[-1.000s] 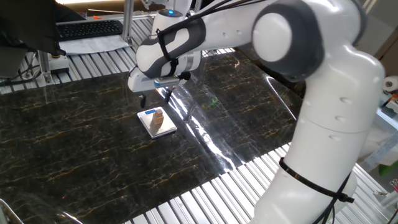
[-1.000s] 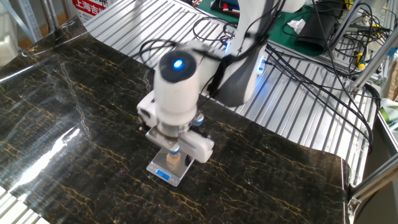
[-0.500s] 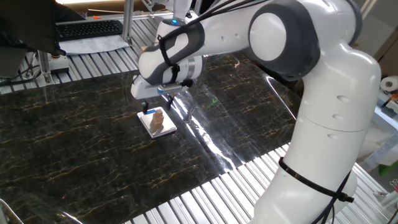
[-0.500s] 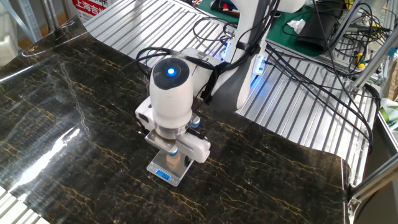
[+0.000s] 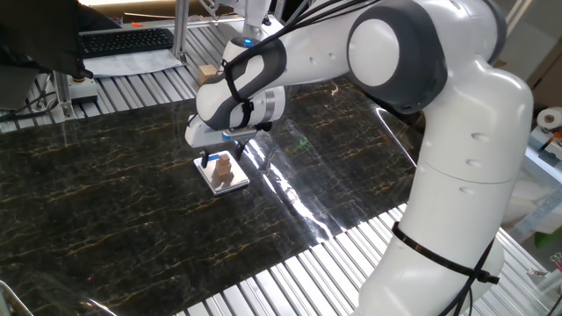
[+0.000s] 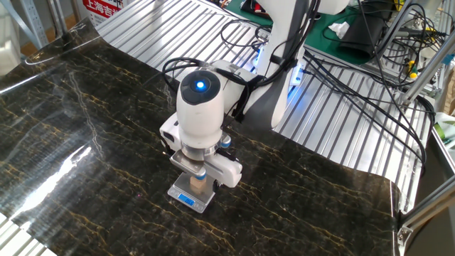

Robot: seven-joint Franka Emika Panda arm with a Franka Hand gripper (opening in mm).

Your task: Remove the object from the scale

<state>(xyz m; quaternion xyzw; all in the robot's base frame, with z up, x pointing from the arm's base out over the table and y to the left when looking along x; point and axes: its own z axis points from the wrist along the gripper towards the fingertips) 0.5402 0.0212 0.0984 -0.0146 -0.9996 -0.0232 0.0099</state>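
The scale (image 5: 230, 183) is a small silvery square lying on the dark marble-patterned mat. Its blue display strip (image 6: 186, 200) faces the front in the other fixed view. The object, a tiny tan-brown block (image 5: 225, 166), stands on the scale's platform and also shows in the other fixed view (image 6: 200, 186). My gripper (image 5: 217, 160) is low over the scale. Its jaws stand open on either side of the block. One dark finger (image 5: 205, 161) shows just left of the block; the other shows to the right of it.
A larger light-tan cube (image 5: 207, 72) sits on the metal slats behind the mat. A keyboard (image 5: 123, 40) lies at the back left. Cables (image 6: 341, 78) run over the slats by the arm's base. The mat's edge (image 5: 351, 230) meets slats at the front.
My gripper has come down and shifted slightly toward the scale, so its fingers now straddle the block. The block and scale have not moved.
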